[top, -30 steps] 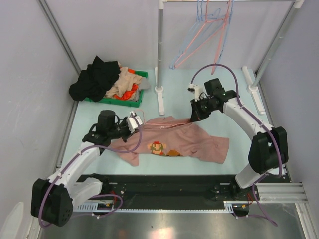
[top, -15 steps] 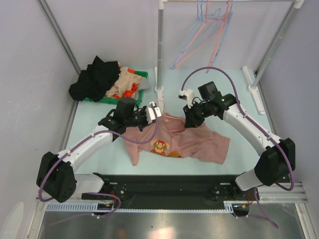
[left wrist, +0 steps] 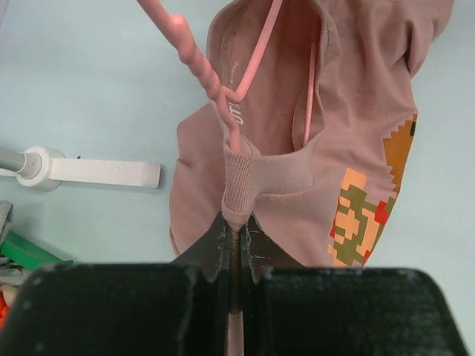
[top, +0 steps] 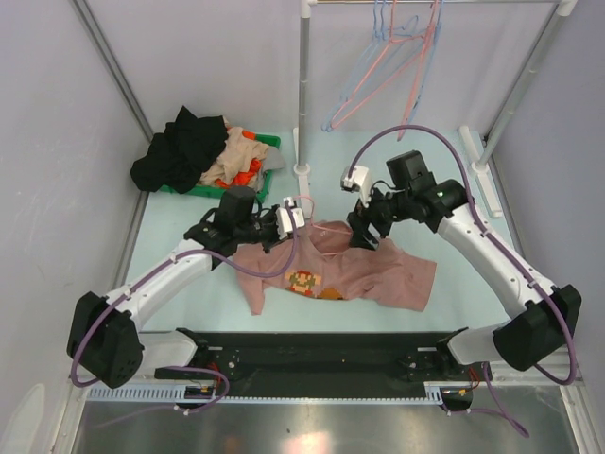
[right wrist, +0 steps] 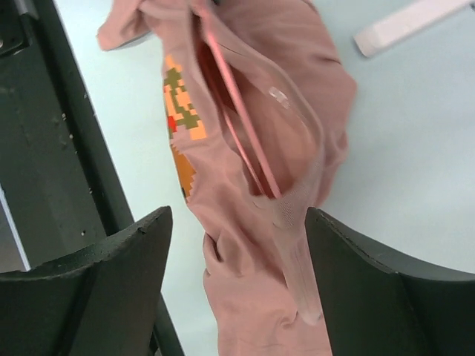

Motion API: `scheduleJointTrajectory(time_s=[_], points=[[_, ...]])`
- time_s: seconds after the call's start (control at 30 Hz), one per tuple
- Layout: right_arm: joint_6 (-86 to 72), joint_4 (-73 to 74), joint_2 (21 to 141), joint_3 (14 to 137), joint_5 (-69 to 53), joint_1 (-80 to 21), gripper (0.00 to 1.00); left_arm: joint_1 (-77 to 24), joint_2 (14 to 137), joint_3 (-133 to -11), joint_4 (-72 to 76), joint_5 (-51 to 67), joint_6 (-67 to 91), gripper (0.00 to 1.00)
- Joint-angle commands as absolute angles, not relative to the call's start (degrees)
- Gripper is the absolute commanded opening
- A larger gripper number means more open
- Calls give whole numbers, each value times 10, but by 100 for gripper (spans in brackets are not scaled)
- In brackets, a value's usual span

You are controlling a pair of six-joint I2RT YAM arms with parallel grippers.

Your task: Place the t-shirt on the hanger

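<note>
The dusty-pink t-shirt lies rumpled on the table, its pixel figure facing up. The pale-pink hanger sits inside the neck opening, with its hook sticking out above the collar. My left gripper is shut on the ribbed collar, pinching it between the jaws. My right gripper is open over the shirt's other side. In the right wrist view the hanger's bars run inside the cloth, and a stretched fold hangs loose between the wide-apart fingers.
A green basket with black, beige and orange clothes stands at the back left. The rack's upright post and white foot are just behind the shirt. Light-blue and pink hangers hang from the rail. A black rail runs along the near edge.
My right gripper has opened and let go of the shirt. My left gripper carried the collar right and back toward the middle; the right arm moved left, then lifted slightly.
</note>
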State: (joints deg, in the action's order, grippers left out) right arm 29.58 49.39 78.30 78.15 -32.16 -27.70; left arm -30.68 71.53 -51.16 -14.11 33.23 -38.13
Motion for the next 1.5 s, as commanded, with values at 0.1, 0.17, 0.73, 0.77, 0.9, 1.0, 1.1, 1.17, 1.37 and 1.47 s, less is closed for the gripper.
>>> scheduleJointTrajectory(time_s=[0.1, 0.17, 0.73, 0.77, 0.9, 1.0, 1.1, 1.17, 1.37, 1.47], points=[[368, 425, 803, 800, -330, -343, 69, -311, 700, -538, -135, 381, -393, 0], [367, 391, 819, 800, -324, -360, 66, -312, 699, -534, -134, 381, -395, 0], [348, 366, 856, 800, -312, -362, 0, -284, 673, -519, -163, 414, -393, 2], [345, 372, 852, 800, -314, -355, 0, -276, 673, -520, -168, 417, -394, 5], [335, 413, 816, 799, -337, -324, 0, -223, 678, -526, -204, 442, -418, 12], [330, 435, 799, 800, -351, -311, 0, -200, 677, -527, -237, 453, -442, 17], [329, 458, 780, 800, -352, -306, 0, -185, 670, -521, -256, 455, -458, 20], [328, 467, 771, 800, -352, -303, 0, -180, 665, -519, -256, 456, -459, 20], [321, 470, 757, 799, -330, -302, 0, -181, 653, -542, -241, 466, -437, 45], [317, 470, 744, 800, -319, -303, 0, -185, 651, -568, -235, 457, -424, 54]])
